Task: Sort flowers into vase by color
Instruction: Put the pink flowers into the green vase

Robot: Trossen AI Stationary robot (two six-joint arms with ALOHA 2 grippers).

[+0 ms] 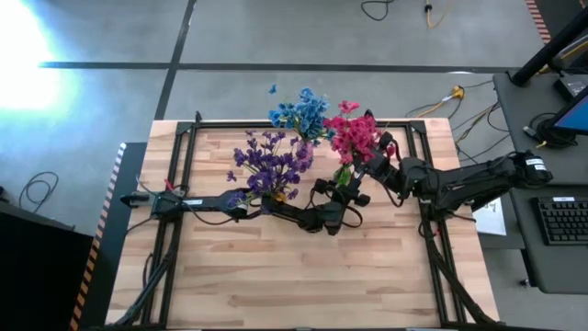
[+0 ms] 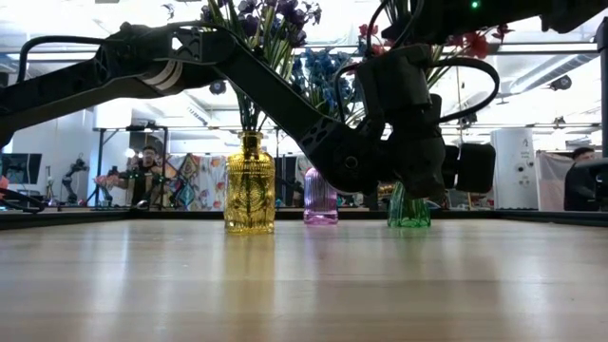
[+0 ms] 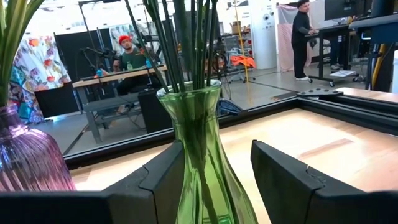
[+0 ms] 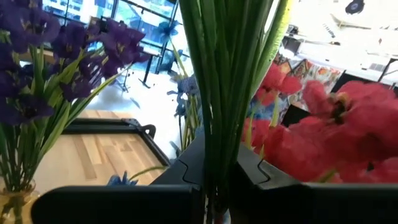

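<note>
Green stems fill the right wrist view, pinched tight between the right gripper (image 4: 217, 180) fingers; that gripper is clenched on the stems of the red-pink flowers (image 1: 354, 133). Going left to right along the far edge of the bench (image 1: 303, 267): the purple flowers (image 1: 271, 161) stand in a yellow vase (image 2: 249, 185) nearest the far left corner. Next the blue flowers (image 1: 301, 112) stand in a purple vase (image 2: 320, 199) near the middle. Then the red-pink flowers stand in a green vase (image 3: 202, 155), closest to the far right corner. The left gripper (image 3: 214, 183) reaches in from the left edge. Its fingers (image 3: 283, 177) sit on both sides of the green vase, grasping its body. People (image 3: 127, 59) show in the room behind the bench.
</note>
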